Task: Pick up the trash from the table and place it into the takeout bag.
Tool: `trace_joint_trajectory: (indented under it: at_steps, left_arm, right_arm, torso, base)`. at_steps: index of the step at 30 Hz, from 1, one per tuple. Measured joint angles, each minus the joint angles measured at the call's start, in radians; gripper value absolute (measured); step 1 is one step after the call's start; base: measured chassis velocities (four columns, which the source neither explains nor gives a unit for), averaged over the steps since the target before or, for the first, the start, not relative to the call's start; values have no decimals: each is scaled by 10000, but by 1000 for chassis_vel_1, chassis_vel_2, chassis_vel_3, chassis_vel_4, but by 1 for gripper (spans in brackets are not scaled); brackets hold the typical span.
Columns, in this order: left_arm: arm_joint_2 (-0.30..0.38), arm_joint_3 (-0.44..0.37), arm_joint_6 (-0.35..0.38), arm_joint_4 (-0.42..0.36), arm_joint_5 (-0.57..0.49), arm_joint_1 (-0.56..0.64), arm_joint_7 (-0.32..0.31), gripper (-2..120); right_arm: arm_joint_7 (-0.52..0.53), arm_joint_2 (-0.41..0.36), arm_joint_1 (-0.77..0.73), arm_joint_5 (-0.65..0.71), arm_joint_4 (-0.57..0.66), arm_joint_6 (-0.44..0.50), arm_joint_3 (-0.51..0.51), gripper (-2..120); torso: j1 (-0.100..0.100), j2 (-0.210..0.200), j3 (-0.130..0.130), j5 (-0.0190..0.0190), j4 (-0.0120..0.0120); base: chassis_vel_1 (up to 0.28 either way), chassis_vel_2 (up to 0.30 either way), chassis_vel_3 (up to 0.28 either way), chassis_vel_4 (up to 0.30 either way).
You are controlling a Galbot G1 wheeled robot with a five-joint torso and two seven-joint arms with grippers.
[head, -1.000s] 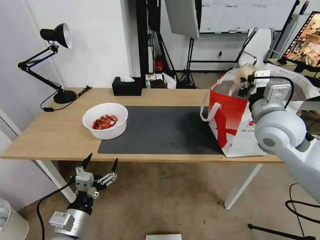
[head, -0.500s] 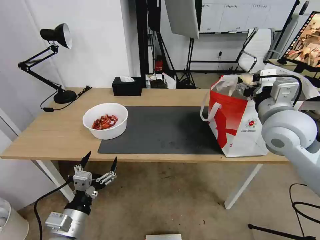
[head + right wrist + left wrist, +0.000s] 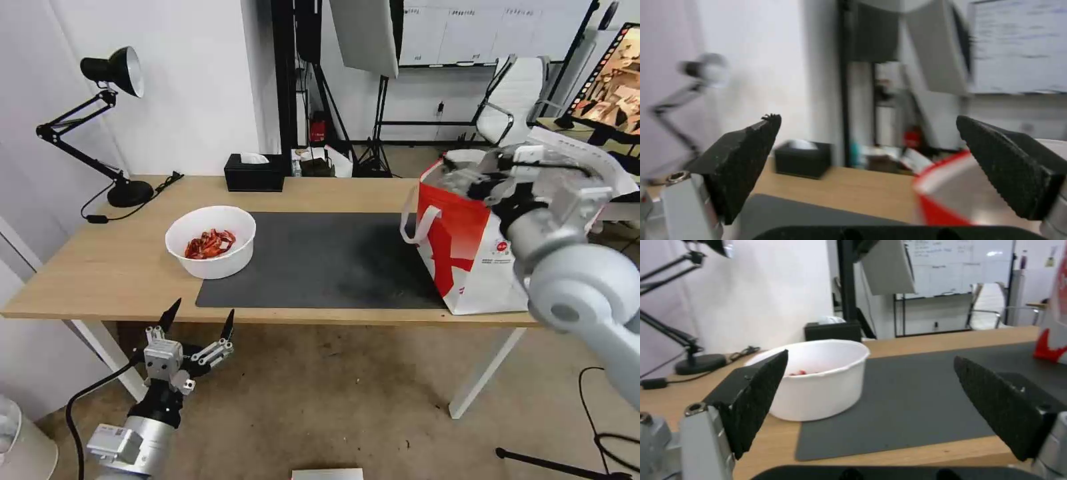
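The worktop (image 3: 113, 267) carries a white takeout bag (image 3: 477, 267) with a red side panel and a small round logo too tiny to read, standing at its right end. The right tool (image 3: 477, 180) sits over the bag's open top with its jaws spread wide and nothing in them. The white bowl (image 3: 211, 241) of red scraps sits toward the left by the dark mat (image 3: 320, 260), and the left tool (image 3: 198, 320) hangs in front of the front edge, higher than the worktop, open and empty too.

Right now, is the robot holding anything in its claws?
No. The right gripper is open above the takeout bag, and the left gripper is open in front of the table, higher than its top.
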Motion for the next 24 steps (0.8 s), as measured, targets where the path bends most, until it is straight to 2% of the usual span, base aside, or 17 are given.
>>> trace_joint_trajectory:
  at_steps: [1,3,4,6,7,11,12,15,19,24]
  left_arm:
    - [0,0,0,0,0,0,0,100]
    - [-209,-99,-74,-70,38,91,-1,100]
    - [-209,-99,-74,-70,38,91,-1,100]
    - [-344,-76,-154,-27,116,83,-1,100]
    - [-344,-76,-154,-27,116,83,-1,100]
    - [-601,102,-306,185,321,55,47,100]
    - [-601,102,-306,185,321,55,47,100]
    - [-665,217,-325,267,414,29,69,100]
    - [-642,264,-335,327,429,6,77,100]
    - [-597,280,-341,356,429,5,109,100]
  right_arm:
    - [0,0,0,0,0,0,0,100]
    - [-761,388,-1267,-962,188,874,279,100]
    - [-761,388,-1267,-962,188,874,279,100]
    - [-1195,975,-3195,-2635,271,1669,952,100]
    - [-1195,975,-3195,-2635,271,1669,952,100]
    - [-1952,2421,-6903,-5161,99,2988,2107,100]
    - [-1952,2421,-6903,-5161,99,2988,2107,100]
    - [-2222,3347,-8440,-6078,-215,3327,2289,100]
    - [-2185,3886,-8919,-6428,-543,3343,2161,100]
    - [-1976,4027,-8924,-6501,-728,3157,2074,100]
  torso:
    - [0,0,0,0,0]
    - [1,0,0,-1,3]
    - [1,0,0,-1,3]
    - [0,0,0,-1,-5]
    - [0,0,0,-1,-5]
    - [0,-1,-1,0,-9]
    - [0,-1,-1,0,-9]
    - [-2,0,-2,-2,-11]
    - [-1,0,0,-2,-8]
    - [-1,0,0,-2,-5]
  base:
    - [0,0,0,0]
    - [0,0,0,0]
    - [0,0,0,0]
    - [0,0,0,0]
    - [0,0,0,0]
    - [0,0,0,0]
    - [0,0,0,0]
    - [0,0,0,0]
    - [0,0,0,0]
    - [0,0,0,0]
